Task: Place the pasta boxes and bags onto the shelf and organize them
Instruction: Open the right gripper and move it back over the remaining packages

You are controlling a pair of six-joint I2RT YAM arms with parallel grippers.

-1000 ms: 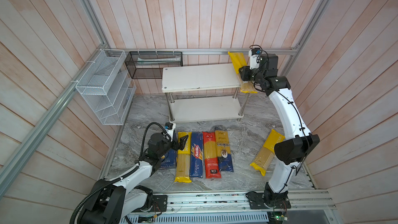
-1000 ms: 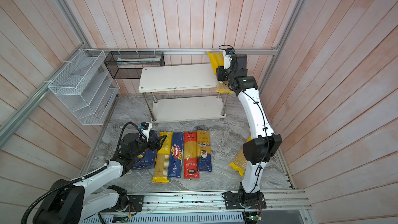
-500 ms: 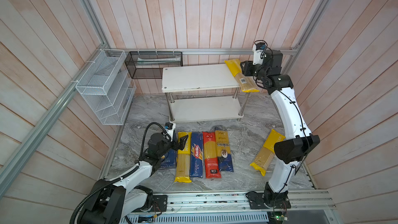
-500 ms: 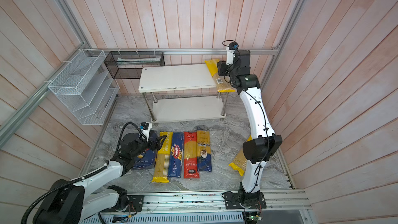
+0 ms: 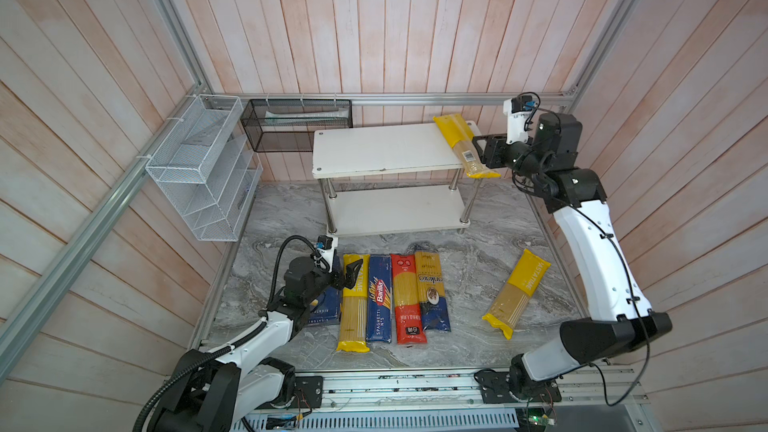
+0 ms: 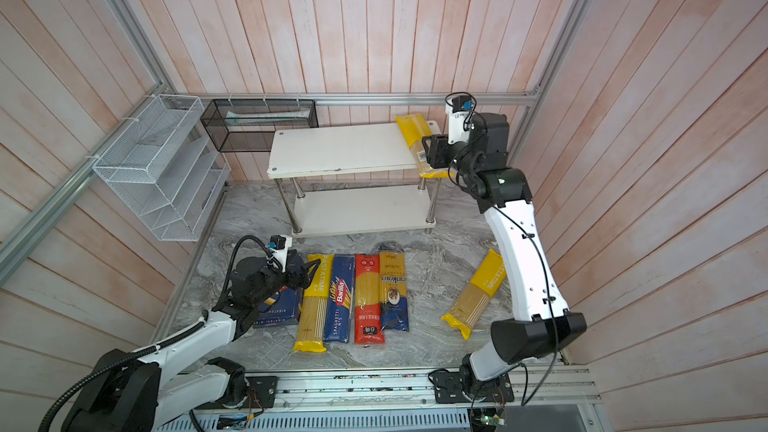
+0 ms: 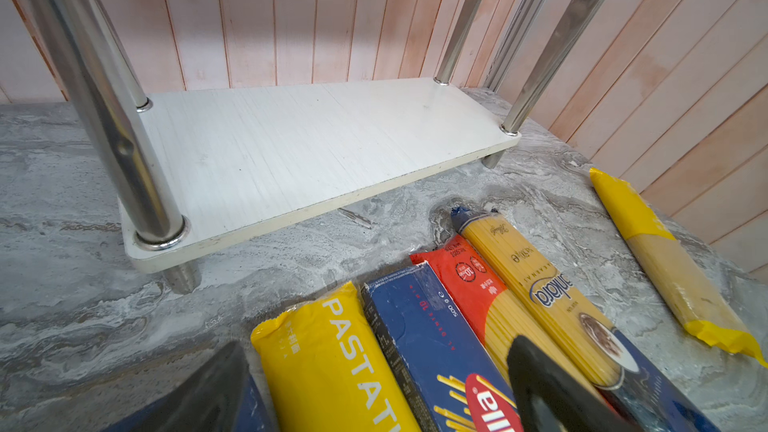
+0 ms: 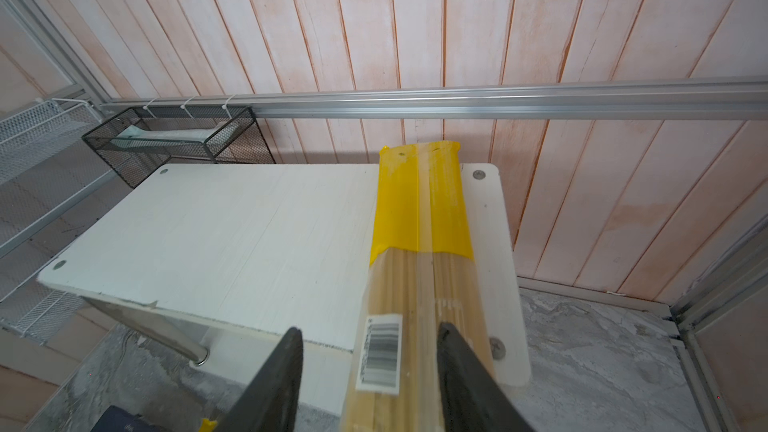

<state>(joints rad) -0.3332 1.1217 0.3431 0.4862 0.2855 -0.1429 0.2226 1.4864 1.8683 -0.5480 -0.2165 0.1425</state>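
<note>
Yellow-ended spaghetti bag [image 5: 463, 145] lies on the top board of the shelf [image 5: 382, 147], front end overhanging; right gripper [image 8: 370, 330] straddles it, jaws parted. Left gripper [image 5: 352, 274] hovers open, empty. Rigatoni box [image 5: 326, 309], spaghetti box [image 5: 379, 301] and four bags [image 5: 407, 297] lie unshelved on the floor [image 5: 478, 251]

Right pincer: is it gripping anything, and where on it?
Nothing looks gripped. The right pincer straddles the barcode end of the yellow-ended bag, but one finger stands clear of it; the bag lies on the shelf's top board.
</note>
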